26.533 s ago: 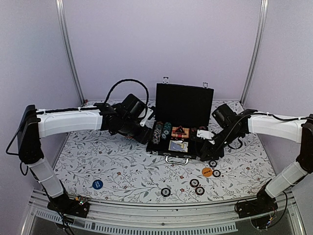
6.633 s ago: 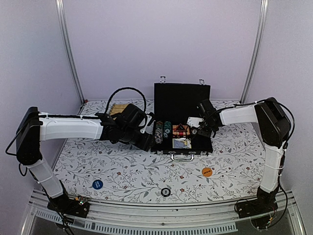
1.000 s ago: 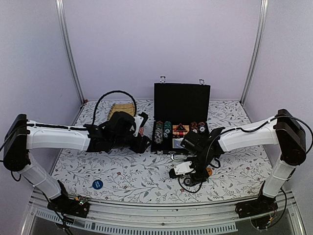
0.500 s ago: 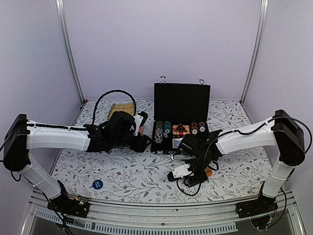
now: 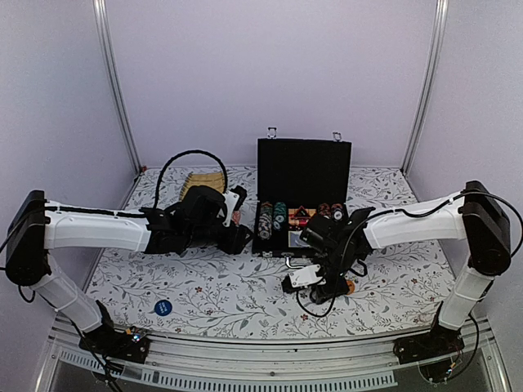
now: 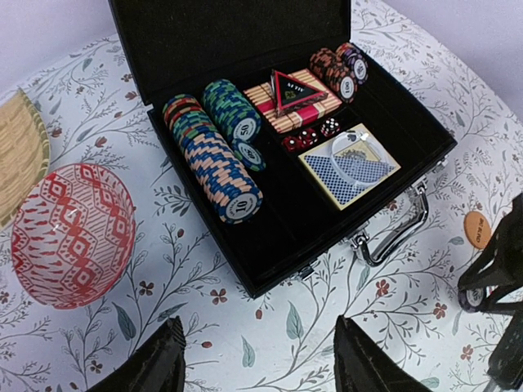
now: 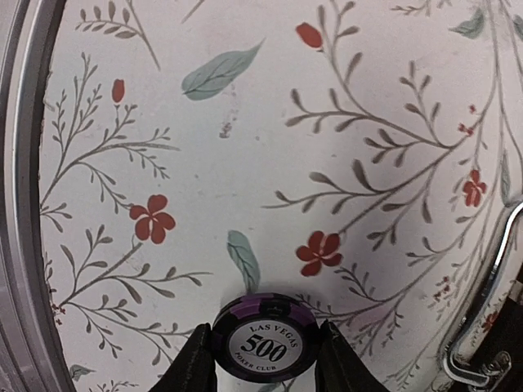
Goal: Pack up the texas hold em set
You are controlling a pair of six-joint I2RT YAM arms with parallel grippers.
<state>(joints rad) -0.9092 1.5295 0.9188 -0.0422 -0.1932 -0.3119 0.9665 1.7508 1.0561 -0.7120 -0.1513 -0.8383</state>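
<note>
Out front of the briefcase (image 6: 221, 41), your right gripper (image 7: 263, 361) is clamping the purple 500 chip (image 7: 263, 347) by its rim, probably for slotting edgewise, left gripper (image 6: 260, 369) hanging open.

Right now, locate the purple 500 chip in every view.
Top external: hidden within the right gripper.
Left wrist: purple 500 chip at far right edge, in dark jaws.
Right wrist: chip bottom centre, between the jaws.
Shared landmark: briefcase's silver handle.
</note>
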